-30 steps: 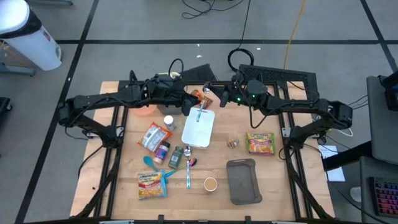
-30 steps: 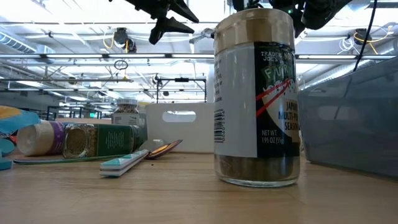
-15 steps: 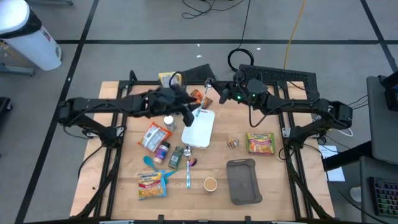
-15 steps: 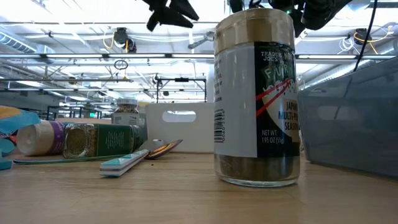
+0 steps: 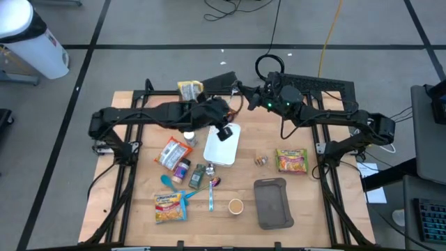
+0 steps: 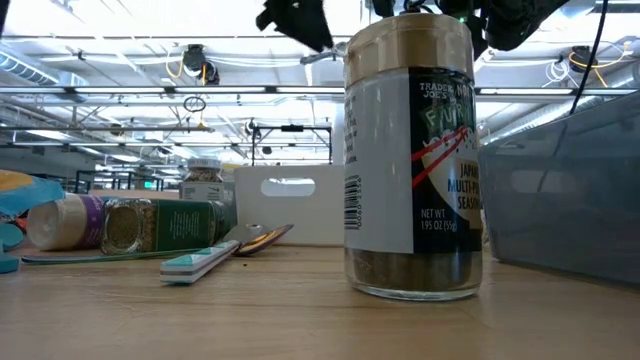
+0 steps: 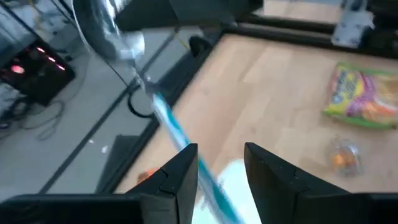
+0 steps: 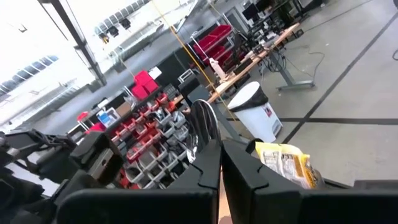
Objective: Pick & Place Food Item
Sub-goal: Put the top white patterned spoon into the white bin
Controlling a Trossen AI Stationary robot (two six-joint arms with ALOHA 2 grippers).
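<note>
So the left tool (image 7: 221, 155) is part open around a blue-handled metal spoon (image 7: 168, 121) above the white rectangular tray (image 5: 226, 150). Right tool (image 8: 221, 149) is pressed together on the spoon at the tabletop's (image 5: 313, 202) back. The yellow-green noodle packet (image 5: 291, 160) lies untouched, so the pick looks not yet begun; next probably means dropping the spoon.

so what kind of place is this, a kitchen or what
Not a kitchen; it looks like a robotics lab or workshop. Red parts bins on shelving, workbenches and bare ceiling trusses surround a wooden table with mounted arms.
</note>
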